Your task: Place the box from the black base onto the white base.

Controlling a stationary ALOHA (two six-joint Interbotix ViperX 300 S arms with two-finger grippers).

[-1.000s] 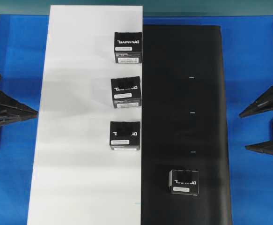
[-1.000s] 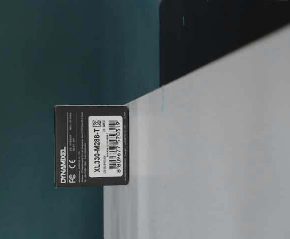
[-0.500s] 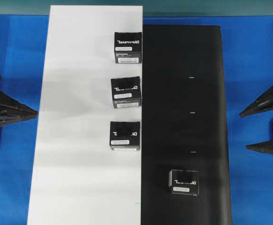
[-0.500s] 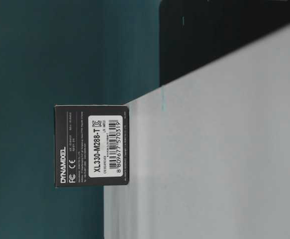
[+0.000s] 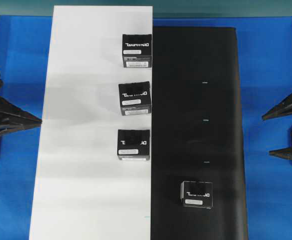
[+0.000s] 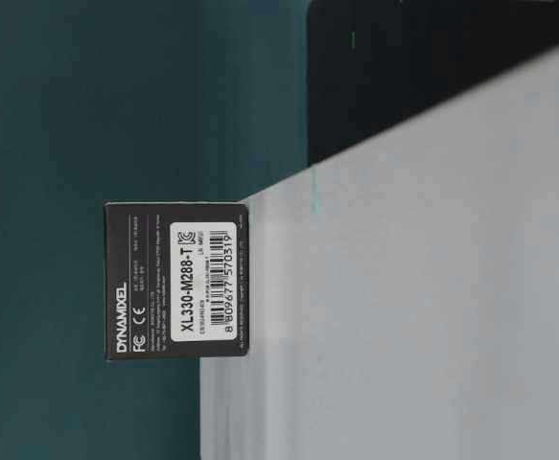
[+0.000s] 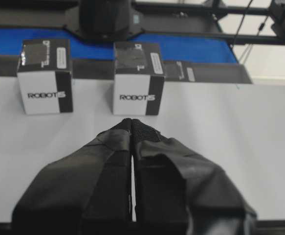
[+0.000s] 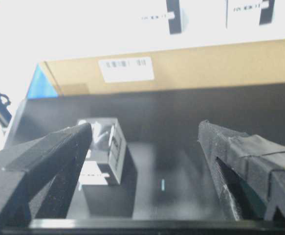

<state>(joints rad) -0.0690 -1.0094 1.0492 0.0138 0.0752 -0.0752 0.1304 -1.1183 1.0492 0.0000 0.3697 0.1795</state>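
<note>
Box (image 5: 196,194) on black base (image 5: 196,100), DYNAMIXEL XL330-M288-T label, left hand (image 7: 132,122) closed empty, right hand (image 8: 144,134) wide.

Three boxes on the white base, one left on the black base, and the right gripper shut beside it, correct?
Not quite: the right gripper is open, jaws wide apart in the right wrist view. Three boxes do sit on the white base, and one box remains on the black base.

the box (image 5: 196,194), small, black and squarish with faint white lettering and a white label strip along its near edge, sits flat on the black base (image 5: 221,75) toward its near end. the black base, a long matte sheet, lies edge to edge with the long white base (image 5: 85,190) on its left.
</note>
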